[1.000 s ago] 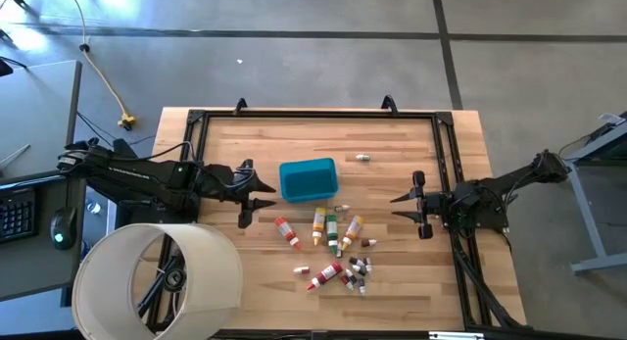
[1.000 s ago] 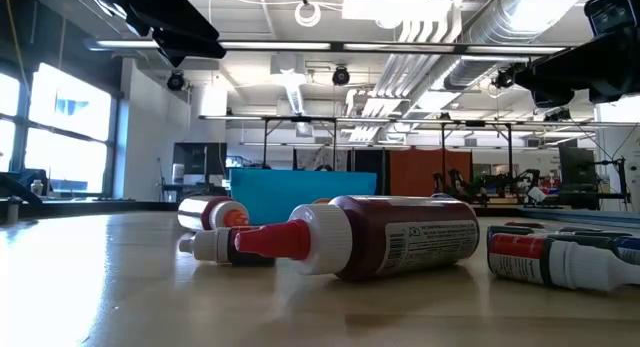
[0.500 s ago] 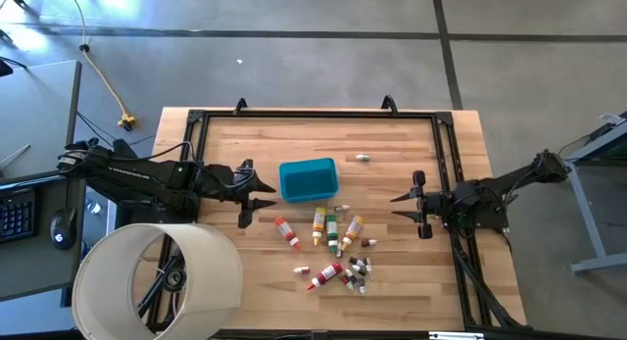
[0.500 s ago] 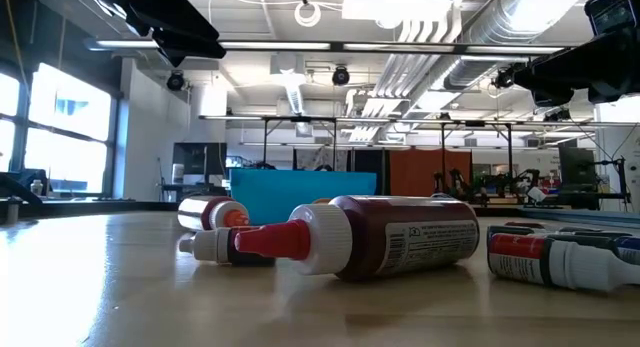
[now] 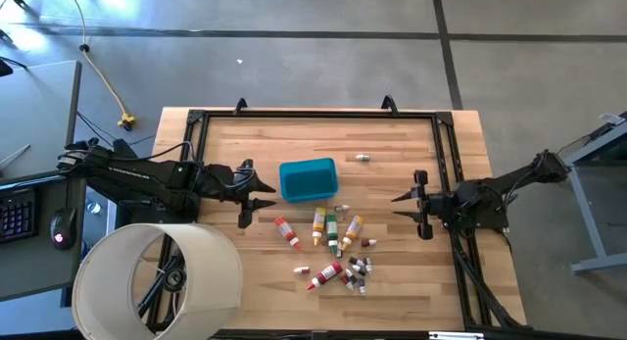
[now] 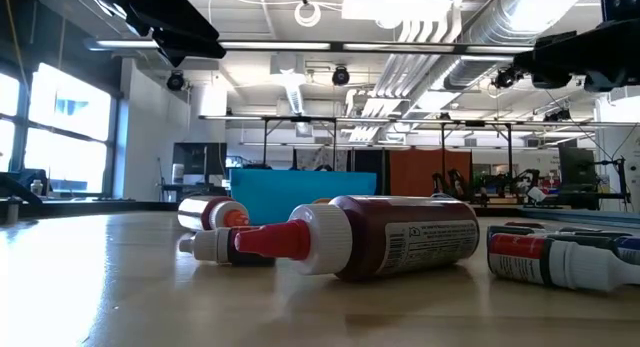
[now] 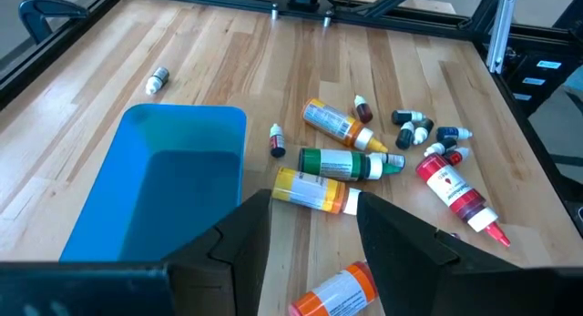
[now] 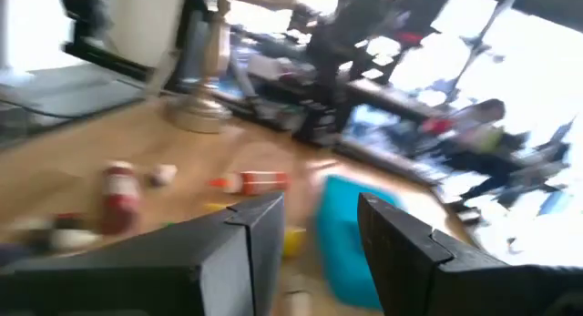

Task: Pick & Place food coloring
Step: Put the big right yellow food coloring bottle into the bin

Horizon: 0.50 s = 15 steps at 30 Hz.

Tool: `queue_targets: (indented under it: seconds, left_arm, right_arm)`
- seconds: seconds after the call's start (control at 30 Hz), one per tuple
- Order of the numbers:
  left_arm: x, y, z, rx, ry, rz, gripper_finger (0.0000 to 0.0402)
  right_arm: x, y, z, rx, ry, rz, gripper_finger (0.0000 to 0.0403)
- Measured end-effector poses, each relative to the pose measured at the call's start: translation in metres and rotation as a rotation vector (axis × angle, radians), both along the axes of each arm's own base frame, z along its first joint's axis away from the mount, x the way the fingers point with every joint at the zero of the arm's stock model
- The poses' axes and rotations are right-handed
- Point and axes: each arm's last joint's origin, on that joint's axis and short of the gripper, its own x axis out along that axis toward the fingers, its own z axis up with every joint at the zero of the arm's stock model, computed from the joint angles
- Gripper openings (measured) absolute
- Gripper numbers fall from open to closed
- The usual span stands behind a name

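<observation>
The food coloring bottles (image 5: 333, 244) lie on their sides in a loose cluster on the wooden table, just near of the blue tub (image 5: 308, 179). The left wrist view shows a yellow bottle (image 7: 314, 190), a green one (image 7: 346, 161), a red one (image 7: 455, 184) and tiny vials (image 7: 414, 129). A dark-red bottle (image 6: 400, 235) lies closest in the low view. My left gripper (image 5: 266, 196) hovers open to the left of the tub. My right gripper (image 5: 397, 206) hovers open to the right of the cluster. Neither touches anything.
A lone white vial (image 5: 362, 157) lies far-right of the tub. A black rail frame (image 5: 196, 134) borders the tabletop. A large white cylindrical shade (image 5: 162, 276) overhangs the near-left corner. The far strip of the table is bare wood.
The right arm has started moving: in the low view its dark body has risen slightly. The bottles, the tub and the left arm have stayed where they were.
</observation>
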Motion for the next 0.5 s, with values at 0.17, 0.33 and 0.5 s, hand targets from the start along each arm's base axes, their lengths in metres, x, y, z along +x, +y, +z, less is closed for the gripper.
queue_targets:
  seconds: [0.17, 0.33, 0.5]
  left_arm:
    - [0.0, 0.0, 0.0, 0.0, 0.0, 0.0, 0.0161]
    - [0.0, 0.0, 0.0, 0.0, 0.0, 0.0, 0.0161]
    - [0.0, 0.0, 0.0, 0.0, 0.0, 0.0, 0.0161]
  right_arm:
    - [-0.002, -0.009, 0.011, -0.184, -0.083, -0.312, 0.0135]
    - [-0.002, -0.011, 0.013, -0.122, -0.097, -0.373, 0.0135]
    - [-0.002, -0.01, 0.01, -0.021, -0.089, -0.335, 0.0135]
